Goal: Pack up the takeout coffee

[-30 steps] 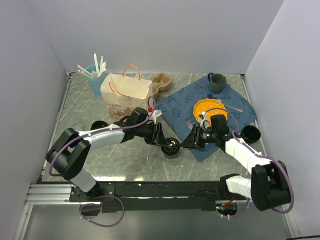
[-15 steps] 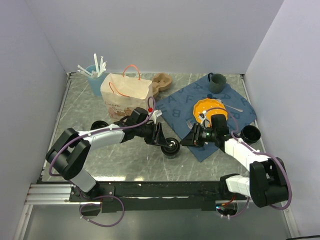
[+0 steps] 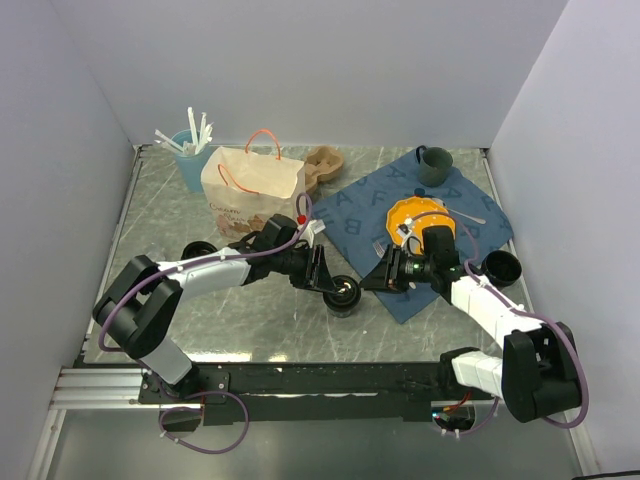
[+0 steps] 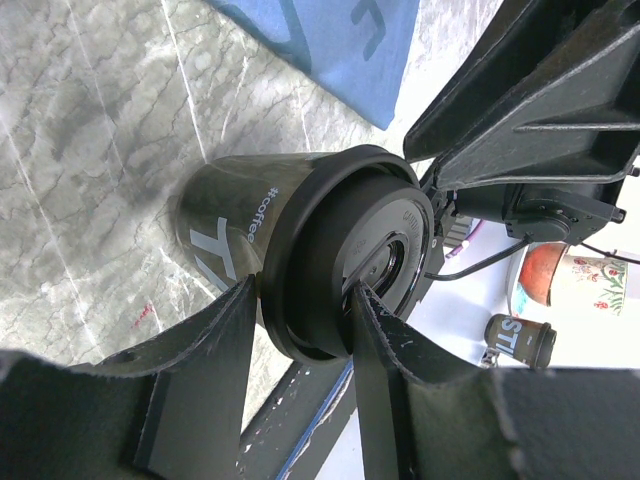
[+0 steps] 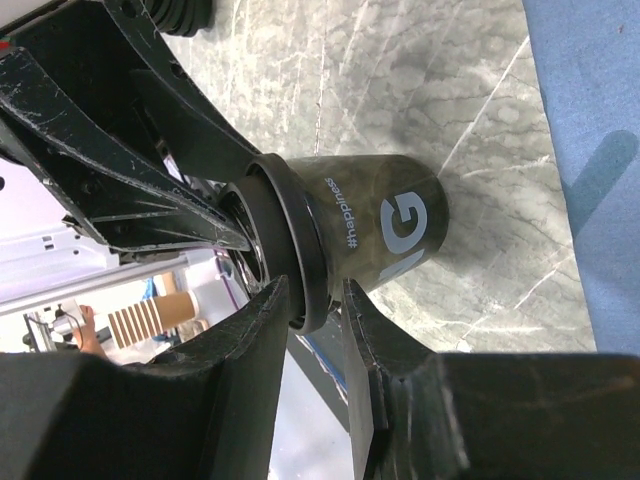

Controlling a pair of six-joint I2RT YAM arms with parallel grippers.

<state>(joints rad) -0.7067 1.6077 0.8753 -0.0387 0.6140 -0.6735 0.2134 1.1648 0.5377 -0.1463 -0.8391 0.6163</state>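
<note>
takeout coffee [image 3: 343,295] stands upright on the marble table [image 3: 240,325], lid on, near-centre, just left of the near-left corner of the blue letter cloth [image 3: 360,205]. Paper bag [image 3: 250,185] is well apart from it, back-left.

left gripper [image 3: 325,280] comes in from the cup's left, low and level with the lid. Its wrist view shows the fingers [image 4: 225,340] bracketing the lid rim along the cup's height, one under the lip against the cup wall, one over the lid top, both meeting it. Reads as clamped on the cup at the lid.

right gripper [image 3: 368,282] comes in from the cup's right, opposite the left one, tips at the cup's edge in the top view. Its wrist view has the lid rim dropping into a narrow gap between its fingers [image 5: 250,340]. Can't tell whether they press on it or just straddle it.

Cup sits directly between the two grippers, body on the table.
</note>
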